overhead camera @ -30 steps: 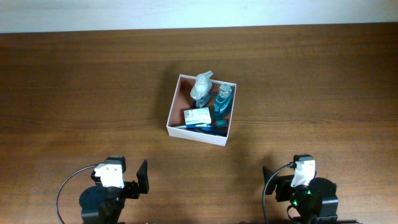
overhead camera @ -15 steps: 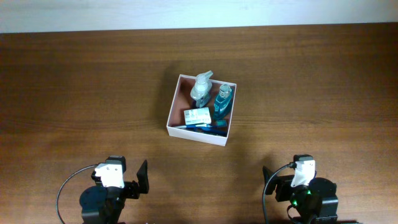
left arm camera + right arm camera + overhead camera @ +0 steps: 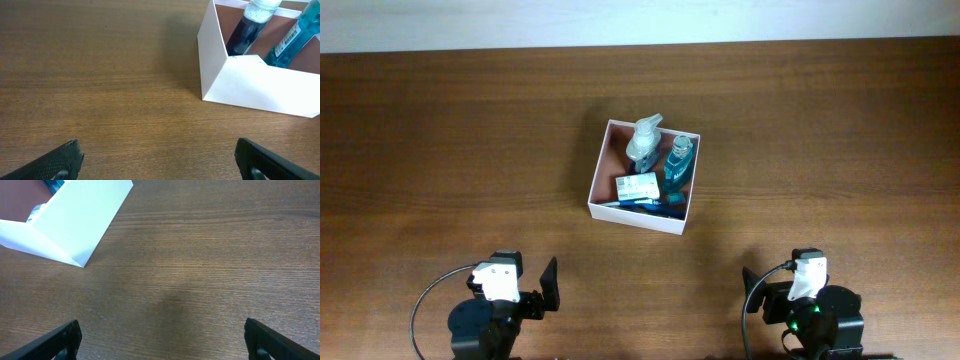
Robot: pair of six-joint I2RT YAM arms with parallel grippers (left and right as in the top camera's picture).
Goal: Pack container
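Slightly askew, container (image 3: 636,217) open-side up

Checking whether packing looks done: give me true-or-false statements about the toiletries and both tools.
1. The blue bottle is inside the container. True.
2. The clear pump bottle lies outside the container. False: it is inside it.
3. The left tool grips the green-and-white packet. False: it is open and empty; the packet lies in the container.
4. The right tool is open and empty. True.

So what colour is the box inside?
Pinkish-brown inside the container; the overhead view shows it best.
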